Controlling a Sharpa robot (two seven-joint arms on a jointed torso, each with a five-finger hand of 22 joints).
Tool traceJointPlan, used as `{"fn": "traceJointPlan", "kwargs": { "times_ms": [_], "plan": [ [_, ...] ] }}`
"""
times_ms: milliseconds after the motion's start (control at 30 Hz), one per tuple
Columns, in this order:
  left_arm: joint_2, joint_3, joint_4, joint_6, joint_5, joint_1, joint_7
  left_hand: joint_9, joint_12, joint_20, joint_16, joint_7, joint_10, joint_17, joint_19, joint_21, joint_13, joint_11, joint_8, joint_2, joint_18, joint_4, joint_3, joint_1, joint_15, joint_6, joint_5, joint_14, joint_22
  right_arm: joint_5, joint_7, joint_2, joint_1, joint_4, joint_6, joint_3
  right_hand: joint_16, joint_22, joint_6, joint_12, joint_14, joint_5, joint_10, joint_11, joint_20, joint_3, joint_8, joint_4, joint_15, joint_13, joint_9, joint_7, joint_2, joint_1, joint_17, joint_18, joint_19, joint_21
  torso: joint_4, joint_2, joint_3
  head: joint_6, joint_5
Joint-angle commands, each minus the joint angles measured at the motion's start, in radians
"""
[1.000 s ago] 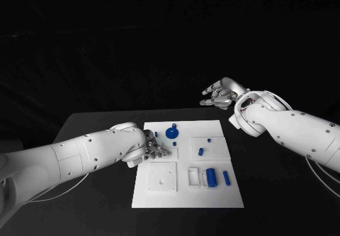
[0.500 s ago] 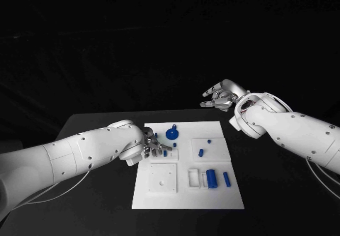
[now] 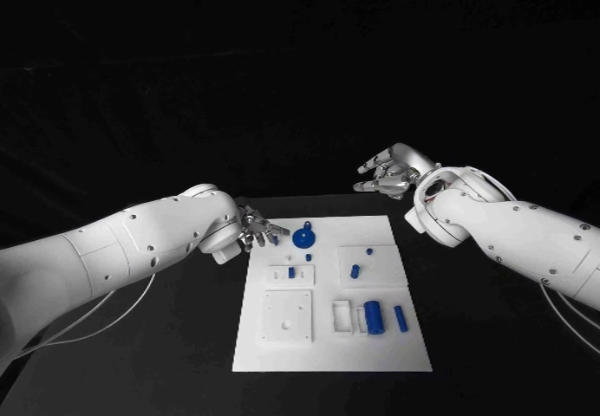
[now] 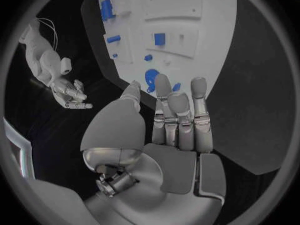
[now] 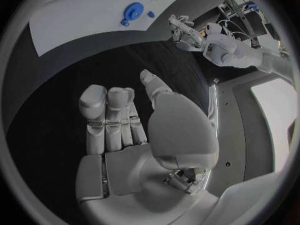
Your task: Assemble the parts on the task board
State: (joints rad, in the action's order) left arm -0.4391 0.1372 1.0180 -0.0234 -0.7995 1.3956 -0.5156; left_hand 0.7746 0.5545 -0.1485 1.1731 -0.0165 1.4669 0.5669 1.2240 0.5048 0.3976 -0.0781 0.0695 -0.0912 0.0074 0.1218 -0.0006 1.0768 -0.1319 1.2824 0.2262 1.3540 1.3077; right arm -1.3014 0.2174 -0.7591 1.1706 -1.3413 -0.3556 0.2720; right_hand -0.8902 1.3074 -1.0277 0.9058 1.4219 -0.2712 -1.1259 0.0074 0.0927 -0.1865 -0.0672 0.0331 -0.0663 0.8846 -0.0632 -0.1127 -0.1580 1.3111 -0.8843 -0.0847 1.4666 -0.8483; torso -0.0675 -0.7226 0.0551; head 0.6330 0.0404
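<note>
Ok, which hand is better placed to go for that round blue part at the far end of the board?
Probably the left. The left hand hovers empty at the task board's far left edge, right beside the round blue part. The right hand is raised beyond the board's far right corner, farther away.

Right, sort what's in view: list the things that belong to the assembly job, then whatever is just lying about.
Job:
task board
round blue part
blue cylinder
blue pegs
left hand, holding nothing
right hand, holding nothing

Lying about:
black table
loose cables under the left arm
</note>
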Motion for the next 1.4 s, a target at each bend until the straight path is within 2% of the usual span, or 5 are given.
{"fn": "traceJointPlan", "kwargs": {
  "times_ms": [33,333,700,1067,1400],
  "plan": [
    [0.018,-0.002,-0.057,0.049,-0.016,0.009,0.032,0.029,-0.007,-0.001,0.001,-0.001,0.042,-0.002,-0.001,-0.007,0.004,0.006,0.002,0.020,-0.007,-0.014,-0.006,0.001,-0.001,-0.013,0.045,-0.010,0.018,-0.007,-0.005,0.002,-0.001,-0.002,0.003,0.001,0.006,0.103,0.005,0.002,0.004,-0.004,0.003,-0.004,-0.003,0.003,0.006,-0.002,-0.005,-0.001,0.000,0.001,-0.001,-0.005,0.000,-0.006,0.033,0.007,0.0031,-0.007,0.0035,-0.004,-0.002],
    [0.057,-0.002,-0.166,0.097,-0.071,0.018,0.074,0.166,-0.023,0.002,0.026,0.000,0.033,-0.034,-0.010,-0.008,0.030,0.006,0.000,0.039,-0.007,-0.033,-0.025,-0.003,0.002,-0.046,0.083,-0.030,0.018,-0.009,-0.004,-0.001,0.000,-0.011,0.001,0.001,0.006,0.103,0.005,0.002,0.004,-0.004,0.003,-0.004,-0.003,0.003,0.006,-0.002,-0.005,-0.001,0.000,0.001,-0.001,-0.005,0.000,-0.006,0.033,0.007,0.0043,-0.022,0.0098,-0.015,-0.002],
    [0.114,0.004,-0.273,0.143,-0.135,0.018,0.109,0.137,-0.034,0.006,0.031,0.010,0.025,-0.054,-0.015,-0.013,0.035,0.011,-0.003,0.022,-0.006,-0.003,-0.013,-0.013,0.008,-0.073,0.058,-0.042,0.018,-0.013,-0.001,-0.004,0.000,-0.027,-0.001,0.002,0.006,0.103,0.005,0.002,0.004,-0.004,0.003,-0.004,-0.003,0.003,0.006,-0.002,-0.005,-0.001,0.000,0.001,-0.001,-0.005,0.000,-0.006,0.033,0.007,0.0097,-0.041,0.0172,-0.029,0.000],
    [0.142,0.006,-0.316,0.174,-0.138,0.008,0.125,0.088,-0.040,0.010,0.042,0.016,0.023,-0.073,-0.017,-0.020,0.040,0.015,-0.002,0.005,-0.005,0.023,-0.008,-0.018,0.011,-0.084,0.041,-0.051,0.018,-0.015,0.000,-0.001,0.001,-0.032,-0.002,0.005,0.006,0.103,0.005,0.002,0.004,-0.004,0.003,-0.004,-0.003,0.003,0.006,-0.002,-0.005,-0.001,0.000,0.001,-0.001,-0.005,0.000,-0.006,0.033,0.007,0.0128,-0.052,0.0218,-0.035,0.001],
    [0.153,0.007,-0.334,0.196,-0.135,0.003,0.131,0.080,-0.041,0.010,0.045,0.017,0.022,-0.076,-0.017,-0.020,0.040,0.016,-0.003,0.009,-0.005,0.031,-0.005,-0.018,0.012,-0.086,0.037,-0.053,0.019,-0.016,0.000,0.003,0.001,-0.031,-0.003,0.007,0.006,0.103,0.005,0.002,0.006,-0.005,0.002,-0.005,-0.004,0.003,0.005,-0.004,-0.004,-0.003,0.000,0.001,-0.003,-0.003,-0.001,-0.006,0.034,0.008,0.0134,-0.051,0.0209,-0.034,0.001]
  ]
}}
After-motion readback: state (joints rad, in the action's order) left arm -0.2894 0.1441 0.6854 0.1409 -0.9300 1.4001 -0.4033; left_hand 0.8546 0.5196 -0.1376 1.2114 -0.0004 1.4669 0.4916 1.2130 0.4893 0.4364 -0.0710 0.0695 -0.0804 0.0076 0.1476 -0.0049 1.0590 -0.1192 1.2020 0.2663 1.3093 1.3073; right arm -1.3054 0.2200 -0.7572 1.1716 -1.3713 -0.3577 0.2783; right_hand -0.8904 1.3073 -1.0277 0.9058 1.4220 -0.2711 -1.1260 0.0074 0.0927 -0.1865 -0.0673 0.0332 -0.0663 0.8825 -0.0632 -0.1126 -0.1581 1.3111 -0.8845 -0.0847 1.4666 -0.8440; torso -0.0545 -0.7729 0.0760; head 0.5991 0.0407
